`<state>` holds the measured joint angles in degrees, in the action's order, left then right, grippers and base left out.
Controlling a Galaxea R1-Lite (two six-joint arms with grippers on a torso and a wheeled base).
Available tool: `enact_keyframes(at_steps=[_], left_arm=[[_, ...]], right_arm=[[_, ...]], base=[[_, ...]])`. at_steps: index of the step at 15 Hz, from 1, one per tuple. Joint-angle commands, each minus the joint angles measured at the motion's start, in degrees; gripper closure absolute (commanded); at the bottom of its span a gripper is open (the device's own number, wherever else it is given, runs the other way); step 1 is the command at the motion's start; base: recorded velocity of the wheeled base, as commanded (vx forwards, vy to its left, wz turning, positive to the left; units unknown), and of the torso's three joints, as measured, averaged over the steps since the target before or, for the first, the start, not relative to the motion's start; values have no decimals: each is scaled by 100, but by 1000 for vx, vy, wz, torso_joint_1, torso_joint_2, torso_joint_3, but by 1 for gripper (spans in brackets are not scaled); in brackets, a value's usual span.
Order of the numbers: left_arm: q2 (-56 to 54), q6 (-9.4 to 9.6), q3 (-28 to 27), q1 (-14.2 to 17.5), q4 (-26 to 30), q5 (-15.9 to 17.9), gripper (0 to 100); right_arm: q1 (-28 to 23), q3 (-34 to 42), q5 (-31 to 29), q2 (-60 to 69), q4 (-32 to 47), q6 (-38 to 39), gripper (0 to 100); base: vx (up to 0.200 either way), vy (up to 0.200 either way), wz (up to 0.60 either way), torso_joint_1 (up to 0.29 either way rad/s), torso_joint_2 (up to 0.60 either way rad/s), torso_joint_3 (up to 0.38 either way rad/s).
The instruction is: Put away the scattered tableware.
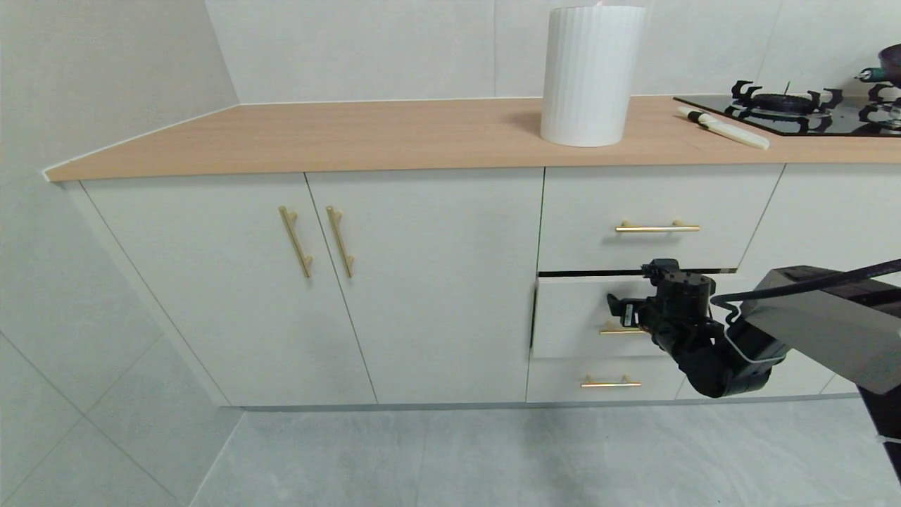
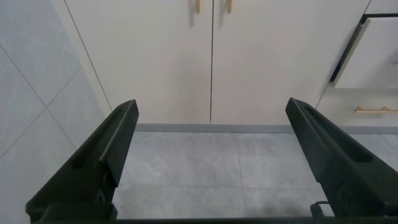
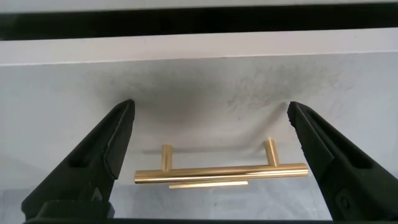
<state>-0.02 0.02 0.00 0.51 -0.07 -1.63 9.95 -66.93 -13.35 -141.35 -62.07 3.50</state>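
A white knife-shaped utensil [image 1: 721, 128] lies on the wooden countertop [image 1: 352, 137] beside the stove. Below it, the middle drawer [image 1: 581, 310] of the white drawer stack stands slightly pulled out, with a dark gap above its front. My right gripper [image 1: 623, 317] is open just in front of that drawer's gold handle [image 1: 614, 329]. In the right wrist view the gripper [image 3: 210, 109] has the handle [image 3: 221, 173] lying between its spread fingers, not clamped. My left gripper [image 2: 211, 106] hangs open and holds nothing, low over the floor in front of the cabinet doors.
A tall white ribbed container [image 1: 591, 74] stands on the counter. A black gas stove [image 1: 795, 113] is at the far right. Two cabinet doors with gold handles [image 1: 317, 239] are shut. Top drawer [image 1: 654, 211] and bottom drawer [image 1: 605, 380] are shut. Grey tiled floor [image 1: 450, 458] lies in front.
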Motion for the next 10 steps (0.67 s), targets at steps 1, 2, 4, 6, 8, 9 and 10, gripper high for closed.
enact_keyframes(at_steps=[1,2,4,6,8,9,10], left_arm=[[2,6,0,2,-1,-4,0],[2,-2,0,2,-1,-4,0],[2,6,0,2,-1,-4,0],[2,-2,0,2,-1,-4,0],[2,6,0,2,-1,-4,0],[2,6,0,2,-1,-4,0],[2,6,0,2,-1,-4,0]], right_arm=[[-10,-163,-71,-130,2,2,0],[-19,-189,-89,-138,2,2,0],[-72,-418,-274,-261,-50,10,0],[-89,-470,-309,-314,-129,10,0],[-89,-629,-370,-411,-147,10,0],[-98,-681,-476,-446,-147,10,0],[-107,-734,-511,-481,-147,10,0]], base=[[0,0,0,0,0,0],[0,0,0,0,0,0],[0,0,0,0,0,0],[0,0,0,0,0,0],[0,0,0,0,0,0],[0,0,0,0,0,0],[0,0,0,0,0,0]])
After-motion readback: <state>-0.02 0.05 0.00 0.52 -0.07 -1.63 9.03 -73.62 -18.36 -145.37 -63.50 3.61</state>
